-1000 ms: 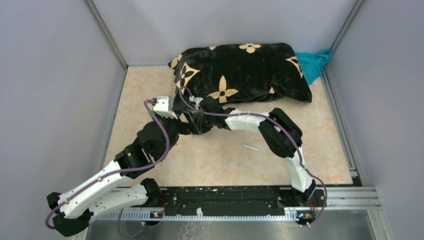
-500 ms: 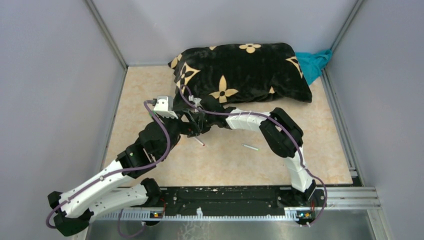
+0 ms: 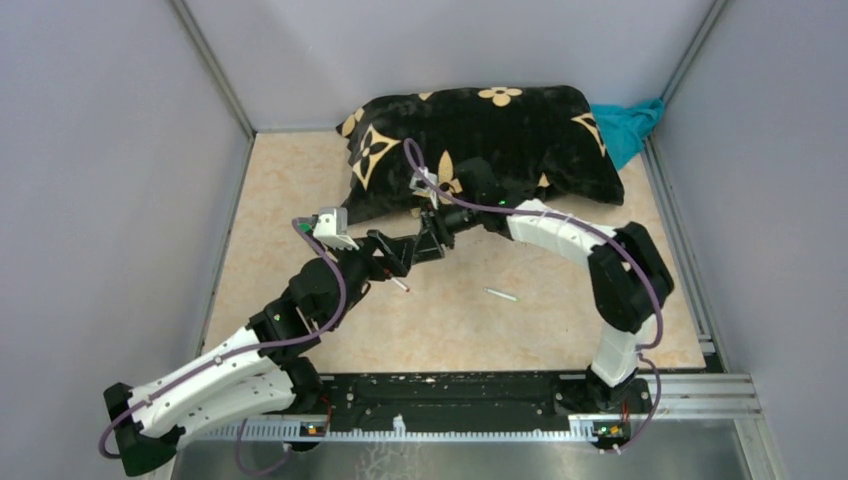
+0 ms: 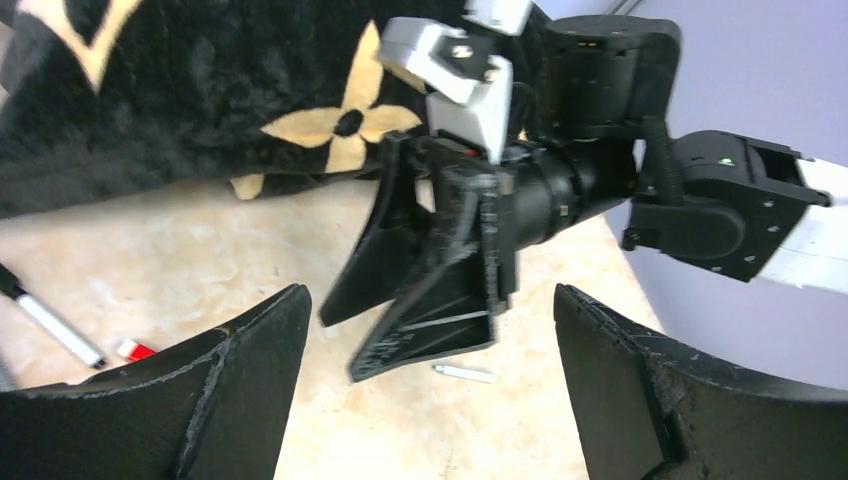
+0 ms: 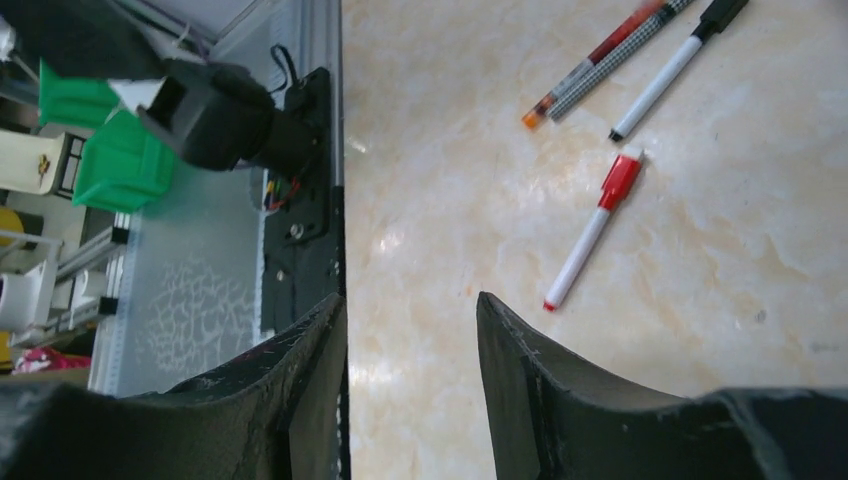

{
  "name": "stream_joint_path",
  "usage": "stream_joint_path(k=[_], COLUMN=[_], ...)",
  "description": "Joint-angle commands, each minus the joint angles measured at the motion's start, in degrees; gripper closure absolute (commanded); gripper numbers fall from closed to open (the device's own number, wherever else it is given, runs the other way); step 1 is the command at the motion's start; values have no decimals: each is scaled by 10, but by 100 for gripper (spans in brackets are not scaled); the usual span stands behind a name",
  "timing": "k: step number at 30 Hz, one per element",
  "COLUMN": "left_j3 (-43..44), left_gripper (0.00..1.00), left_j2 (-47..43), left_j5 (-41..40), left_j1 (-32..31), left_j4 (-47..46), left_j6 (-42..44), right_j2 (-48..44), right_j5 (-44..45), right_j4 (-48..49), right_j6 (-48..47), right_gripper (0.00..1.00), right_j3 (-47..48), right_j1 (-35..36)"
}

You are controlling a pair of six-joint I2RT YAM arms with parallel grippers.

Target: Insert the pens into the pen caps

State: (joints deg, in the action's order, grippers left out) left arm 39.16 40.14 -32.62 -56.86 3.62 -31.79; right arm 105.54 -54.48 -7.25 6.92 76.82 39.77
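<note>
Our left fingers [image 4: 230, 400] stand wide and empty, our right fingers [image 5: 560, 400] partly apart, empty; the frame's top edge crops three pens [image 5: 655, 88].

A black plush pillow [image 3: 480, 150] with tan flower motifs lies along the far edge of the beige marble-patterned tabletop [image 3: 450, 335]. A teal cloth [image 3: 628, 125] is bunched in the far right corner, touching the pillow's end. Grey walls [image 3: 100, 180] enclose the table on three sides. Beyond the table's edge, the right wrist view shows green bins [image 5: 115, 165].
</note>
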Motion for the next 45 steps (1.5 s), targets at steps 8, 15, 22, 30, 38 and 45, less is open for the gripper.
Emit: stream_joint_path(k=[8,15,22,30,38,45], left_j3=[-64,-74,-72,-64,-71,-71], left_gripper=[3,3,3,4,4,4], left_j2=[24,52,88,127,123,124], left_j5=[75,90,103,126,124,119], left_j1=[2,3,8,9,10,10], left_j4=[-113,-120,-120,-120,-117,-117], left_j6=[-103,-119,-106,-114,-130,-130], right_j2=[-195,-242,-274,-265,-241,-193], right_j5=[0,146,231,280,290,311], right_j4=[-268,-287,-230,-180,-168,-189], right_j6=[-314,-366,-358,-336,-338,-346], right_gripper=[46,37,37,43,54,64], right_j3=[-111,-205,-289,-327,-332,-310], right_j1=[-99,-148,-155,-154,-141,-120])
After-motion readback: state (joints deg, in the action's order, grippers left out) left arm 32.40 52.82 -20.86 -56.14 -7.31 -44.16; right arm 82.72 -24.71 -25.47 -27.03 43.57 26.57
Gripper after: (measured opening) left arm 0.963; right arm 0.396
